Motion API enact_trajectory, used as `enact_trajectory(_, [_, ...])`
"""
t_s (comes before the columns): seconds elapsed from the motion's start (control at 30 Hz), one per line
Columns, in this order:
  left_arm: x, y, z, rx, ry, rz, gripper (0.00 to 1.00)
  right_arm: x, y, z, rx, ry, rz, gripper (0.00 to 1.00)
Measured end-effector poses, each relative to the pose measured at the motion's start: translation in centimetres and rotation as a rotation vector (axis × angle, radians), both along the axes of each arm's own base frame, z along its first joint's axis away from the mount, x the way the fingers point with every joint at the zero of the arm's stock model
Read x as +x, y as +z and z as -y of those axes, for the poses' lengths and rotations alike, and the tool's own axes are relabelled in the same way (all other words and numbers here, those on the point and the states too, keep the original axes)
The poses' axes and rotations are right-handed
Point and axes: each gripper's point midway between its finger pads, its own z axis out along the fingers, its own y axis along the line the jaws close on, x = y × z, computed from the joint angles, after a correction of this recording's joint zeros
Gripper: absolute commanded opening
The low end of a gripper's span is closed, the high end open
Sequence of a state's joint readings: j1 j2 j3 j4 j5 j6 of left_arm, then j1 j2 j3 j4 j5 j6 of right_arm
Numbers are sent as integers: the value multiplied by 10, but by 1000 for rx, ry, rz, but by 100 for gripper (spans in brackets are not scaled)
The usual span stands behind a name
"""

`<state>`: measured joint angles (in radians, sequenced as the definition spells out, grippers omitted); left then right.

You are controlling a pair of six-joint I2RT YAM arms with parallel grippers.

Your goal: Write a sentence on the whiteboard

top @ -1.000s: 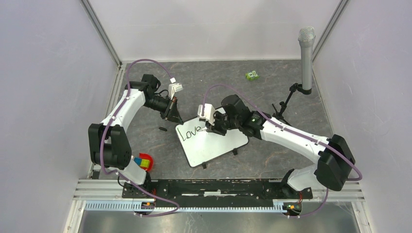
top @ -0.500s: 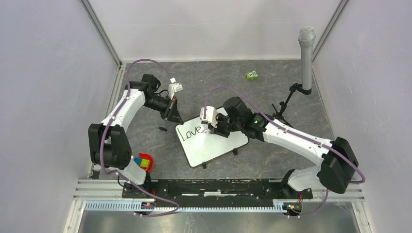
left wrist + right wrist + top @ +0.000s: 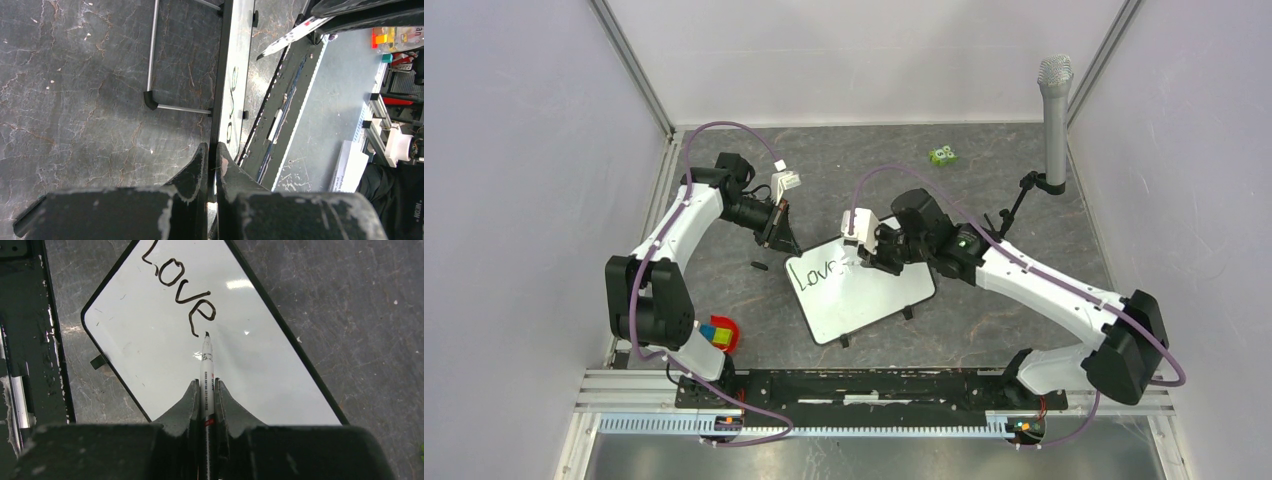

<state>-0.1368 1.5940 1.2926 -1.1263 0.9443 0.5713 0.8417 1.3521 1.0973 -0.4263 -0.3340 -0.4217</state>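
Black-framed whiteboard (image 3: 864, 300), lying askew, sentence (image 3: 179, 289) reads "Love"

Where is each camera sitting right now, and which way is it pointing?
Top external: above and behind the robot, looking down at the table; the left arm and right arm show, with the whiteboard between them.
Left wrist: on the left arm, looking along the board's edge; the left gripper clamps its frame.
Right wrist: on the right arm, looking down the marker held in the right gripper onto the board.
Shared: all three show the written "Love".
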Motion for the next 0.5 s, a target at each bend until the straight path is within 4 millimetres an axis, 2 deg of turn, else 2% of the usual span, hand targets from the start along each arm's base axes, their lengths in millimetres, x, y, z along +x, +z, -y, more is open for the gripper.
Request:
enact_trajectory(0.23, [0,0,0,0,0,3,2,13,17,12,40,-44,33,0])
enact_trajectory(0.5, [0,0,0,0,-1,4,2,17,10,18,35,-66,35,0])
